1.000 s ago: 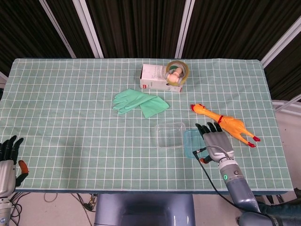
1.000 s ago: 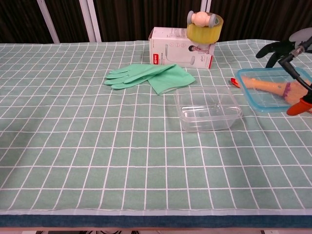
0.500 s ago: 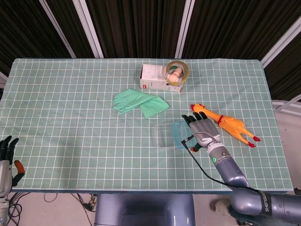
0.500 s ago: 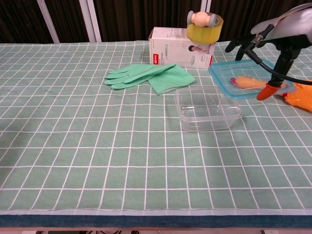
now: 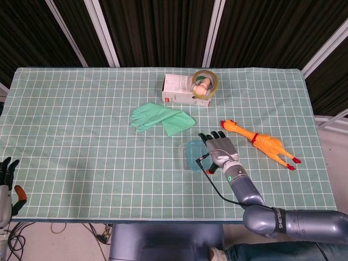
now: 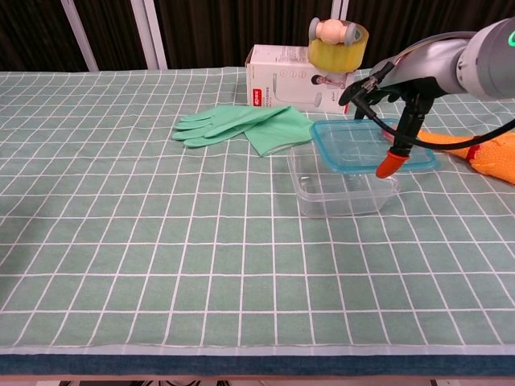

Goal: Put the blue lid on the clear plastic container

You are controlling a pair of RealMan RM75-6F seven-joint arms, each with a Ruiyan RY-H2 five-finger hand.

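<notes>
The clear plastic container (image 6: 342, 186) sits open on the green checked cloth at centre right, also seen from above as container (image 5: 187, 159). The blue lid (image 6: 368, 145) hovers just above the container's far right part, overlapping it and slightly offset to the right. My right hand (image 6: 405, 90) grips the lid from the right, its orange-tipped thumb outside the near edge and dark fingers over the far edge. In the head view my right hand (image 5: 219, 148) covers only the right part of the lid (image 5: 193, 149). My left hand (image 5: 6, 179) hangs off the table's near left corner, holding nothing.
Green rubber gloves (image 6: 245, 125) lie left of the container. A white box (image 6: 294, 76) with a yellow tape roll (image 6: 338, 39) on it stands behind. A rubber chicken (image 6: 483, 153) lies to the right, close to my right arm.
My right hand has carried the blue lid leftward, from the air beside the container to above it. My left hand has barely moved at the frame edge.
</notes>
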